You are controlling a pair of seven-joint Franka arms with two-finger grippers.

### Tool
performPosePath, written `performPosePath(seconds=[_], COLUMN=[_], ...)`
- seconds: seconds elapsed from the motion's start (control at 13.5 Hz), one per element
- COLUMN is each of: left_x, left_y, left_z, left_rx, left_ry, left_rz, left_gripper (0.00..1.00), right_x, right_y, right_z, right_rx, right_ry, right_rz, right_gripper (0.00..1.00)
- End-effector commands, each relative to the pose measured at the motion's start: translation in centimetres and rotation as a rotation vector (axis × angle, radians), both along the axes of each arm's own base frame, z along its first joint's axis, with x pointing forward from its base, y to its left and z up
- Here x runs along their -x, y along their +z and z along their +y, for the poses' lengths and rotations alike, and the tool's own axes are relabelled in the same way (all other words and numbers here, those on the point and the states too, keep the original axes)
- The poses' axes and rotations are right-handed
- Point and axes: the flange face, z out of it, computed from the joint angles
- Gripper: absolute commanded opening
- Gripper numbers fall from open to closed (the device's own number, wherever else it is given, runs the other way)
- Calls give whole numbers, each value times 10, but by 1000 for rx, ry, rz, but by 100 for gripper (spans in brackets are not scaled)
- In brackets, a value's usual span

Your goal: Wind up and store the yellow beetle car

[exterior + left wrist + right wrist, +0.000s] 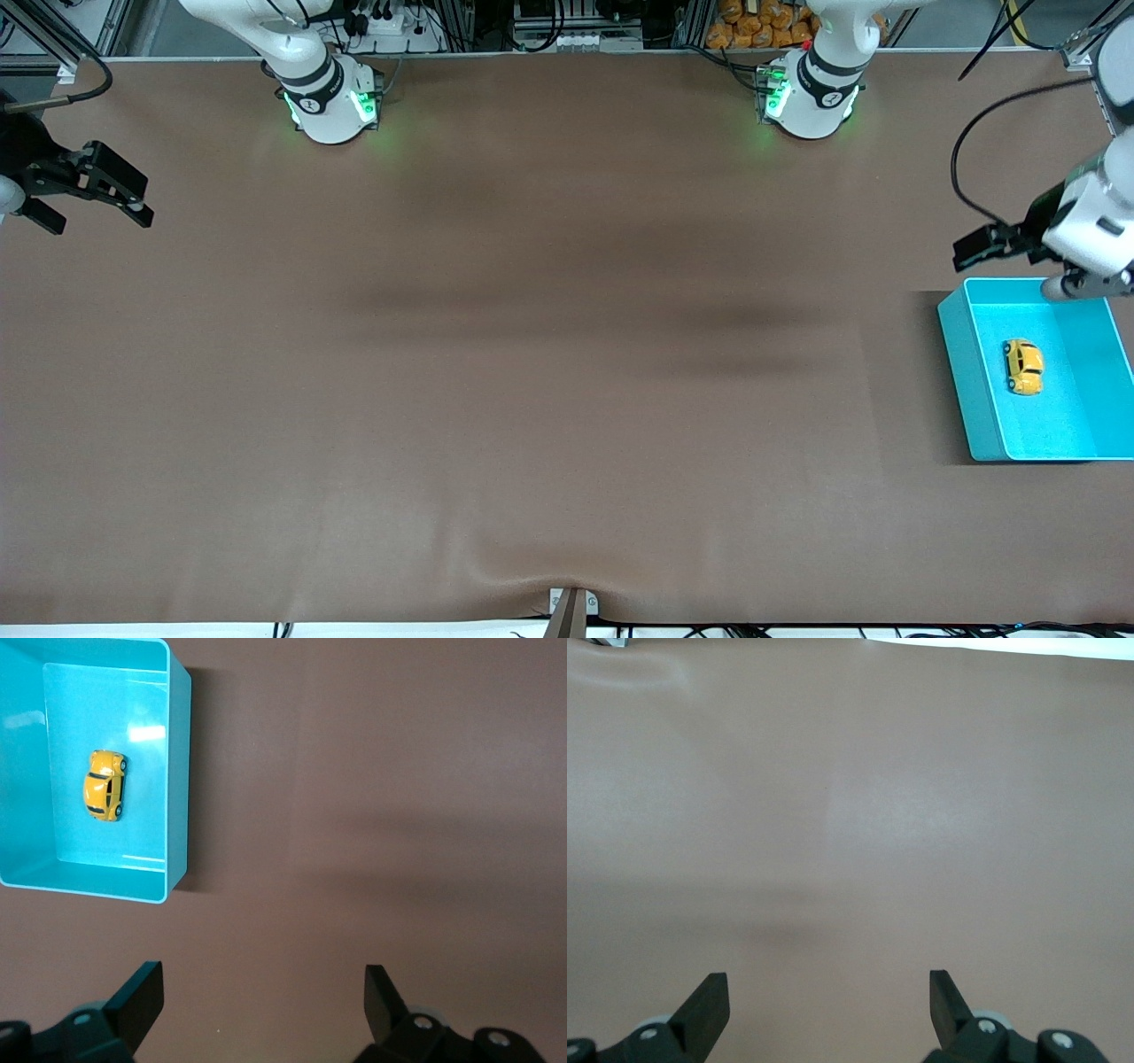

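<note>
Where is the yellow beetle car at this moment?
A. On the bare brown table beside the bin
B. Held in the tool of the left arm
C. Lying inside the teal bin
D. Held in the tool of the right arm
C: the yellow beetle car lies on the floor of the teal bin, while the left tool and the right tool are both open and empty.

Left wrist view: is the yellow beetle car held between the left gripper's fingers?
No. The yellow beetle car lies on the floor of the teal bin, while the left gripper is open over bare table, holding nothing.
</note>
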Motion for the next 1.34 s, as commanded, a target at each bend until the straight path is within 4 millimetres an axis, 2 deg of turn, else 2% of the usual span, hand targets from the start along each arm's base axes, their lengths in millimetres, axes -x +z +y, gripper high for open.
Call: performPosePath(seconds=[0.0, 0.15, 0.45, 0.67, 0.97, 1.04, 1.26], left_x=[10, 7, 9, 11, 11, 12, 14], left_y=[17, 29, 40, 59, 69, 74, 97], left_z=[-11, -16, -19, -20, -25, -29, -25], left_rx=[18, 18, 23, 24, 61, 60, 61], left_ry=[-31, -41, -107, -97, -93, -99, -101], left_rz=[14, 1, 13, -5, -25, -37, -46], left_gripper=[100, 100, 100, 100, 100, 100, 100], right_x=[-3, -3, -3, -3, -3, -3, -3], right_y=[7, 7, 5, 6, 3, 3, 3], right_z=[-2, -6, -10, -9, -11, -11, -10], right_rx=[-12, -12, -10, -10, -11, -11, -11], right_ry=[7, 0, -16, -11, -11, -11, -9], right_rz=[-8, -8, 5, 2, 9, 8, 8], right_gripper=[100, 100, 100, 100, 100, 100, 100])
